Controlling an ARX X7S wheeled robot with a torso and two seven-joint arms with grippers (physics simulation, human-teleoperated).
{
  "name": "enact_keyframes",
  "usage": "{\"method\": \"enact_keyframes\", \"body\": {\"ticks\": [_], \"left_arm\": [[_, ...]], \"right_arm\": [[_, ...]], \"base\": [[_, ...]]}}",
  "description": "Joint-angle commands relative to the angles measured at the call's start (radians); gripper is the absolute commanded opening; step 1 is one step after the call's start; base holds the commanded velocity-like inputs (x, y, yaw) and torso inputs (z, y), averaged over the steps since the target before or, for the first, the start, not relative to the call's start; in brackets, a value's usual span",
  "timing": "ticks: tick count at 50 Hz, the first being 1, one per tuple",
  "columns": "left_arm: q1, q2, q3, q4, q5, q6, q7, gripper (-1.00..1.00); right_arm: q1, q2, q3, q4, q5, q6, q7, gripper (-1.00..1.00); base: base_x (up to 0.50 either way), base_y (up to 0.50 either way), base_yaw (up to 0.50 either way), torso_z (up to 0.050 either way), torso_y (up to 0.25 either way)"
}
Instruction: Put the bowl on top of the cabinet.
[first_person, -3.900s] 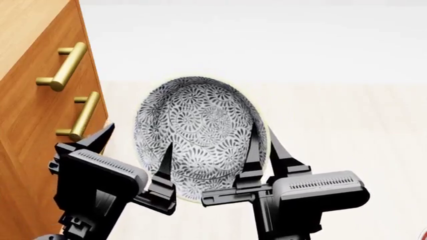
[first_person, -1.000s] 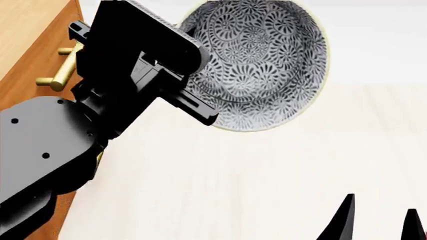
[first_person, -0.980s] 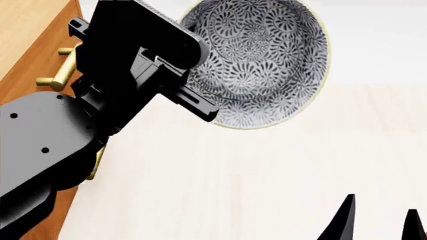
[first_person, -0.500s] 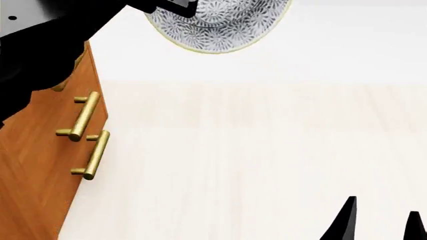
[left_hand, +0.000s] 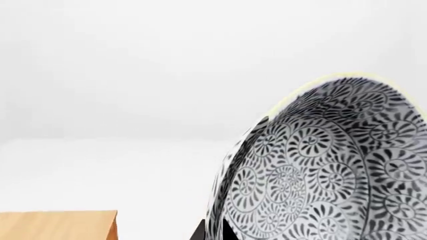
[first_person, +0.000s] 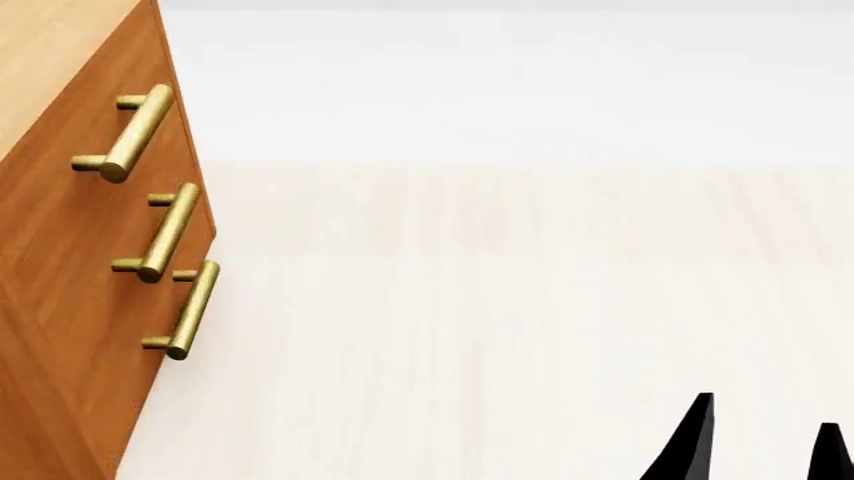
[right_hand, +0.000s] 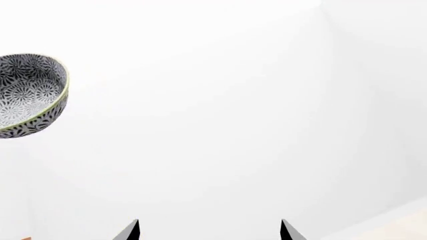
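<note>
Bowl (left_hand: 320, 170) gripped at rim by left pincer (left_hand: 220, 227); right pincer (right_hand: 208, 231) released, well apart.

Bowl (left_hand: 320, 165): deep, round, white with dense grey-black floral swirls inside and out, pale yellowish rim. Fills much of the left wrist view, tipped on edge, its inside facing the camera; a dark finger of the left gripper shows just behind its rim. Also seen from the right wrist camera (right_hand: 30, 95), well off from that gripper's spread jaws, against white background.

Cabinet (first_person: 80, 260): orange-brown wood, upright. Three brass bar handles (first_person: 171, 232) on its front. A corner of its light wooden top (left_hand: 59, 226) lies apart from the bowl.
</note>
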Motion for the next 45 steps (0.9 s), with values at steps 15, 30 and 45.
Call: {"method": "enact_keyframes", "body": {"ticks": [15, 30, 45], "left_arm": [[-0.187, -0.074, -0.163, -0.340, -0.042, 0.045, -0.100, -1.00], [-0.239, -0.101, -0.255, -0.554, -0.051, 0.169, -0.213, -1.00], [-0.157, -0.136, -0.436, -0.499, -0.067, 0.206, -0.494, -1.00]], "right_arm": [[-0.002, -0.013, 0.015, 0.001, -0.012, 0.014, -0.007, 1.00], [0.001, -0.019, 0.021, 0.003, -0.015, 0.024, -0.012, 1.00], [0.006, -0.028, 0.030, 0.013, -0.023, 0.034, -0.014, 1.00]], "base": [[0.00, 0.00, 0.00, 0.000, 0.001], [0.00, 0.00, 0.00, 0.001, 0.000], [0.00, 0.00, 0.00, 0.000, 0.001]]}}
